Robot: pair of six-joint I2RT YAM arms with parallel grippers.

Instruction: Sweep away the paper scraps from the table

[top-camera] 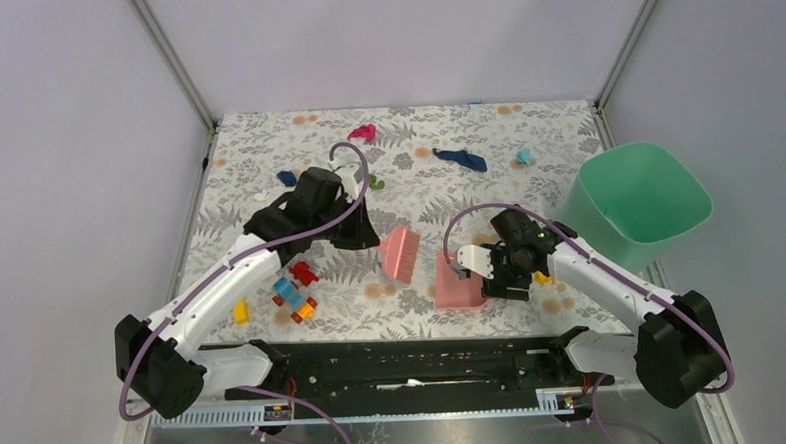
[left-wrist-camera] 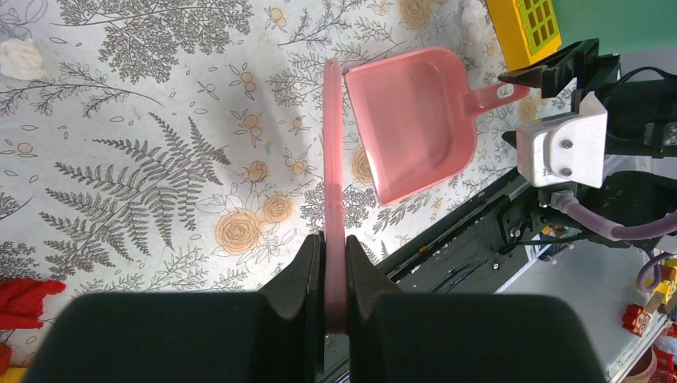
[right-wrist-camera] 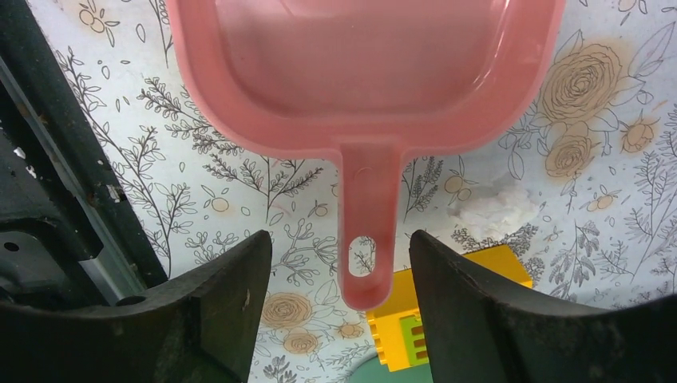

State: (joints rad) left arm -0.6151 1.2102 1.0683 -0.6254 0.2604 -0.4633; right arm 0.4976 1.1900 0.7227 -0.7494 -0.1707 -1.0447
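Note:
My left gripper (top-camera: 357, 230) (left-wrist-camera: 334, 259) is shut on the pink brush (top-camera: 401, 253), whose handle (left-wrist-camera: 333, 152) shows edge-on between the jaws. The pink dustpan (top-camera: 458, 282) (left-wrist-camera: 415, 120) (right-wrist-camera: 359, 72) lies flat on the table (top-camera: 418, 196). My right gripper (top-camera: 503, 275) (right-wrist-camera: 339, 243) is open, its jaws either side of the dustpan handle (right-wrist-camera: 369, 231) without touching it. Cloths lie at the far side: magenta (top-camera: 363, 133), dark blue (top-camera: 287, 177) (top-camera: 461, 159) and teal (top-camera: 523, 157), with a small green thing. A white scrap (right-wrist-camera: 495, 209) lies beside the yellow block.
A green bin (top-camera: 640, 203) stands at the right edge. Toy bricks (top-camera: 294, 291) and a yellow piece (top-camera: 240, 311) lie near the left arm. A yellow grid-topped block (top-camera: 543, 277) (right-wrist-camera: 447, 319) sits under the right gripper. The black base rail (top-camera: 405, 367) runs along the near edge.

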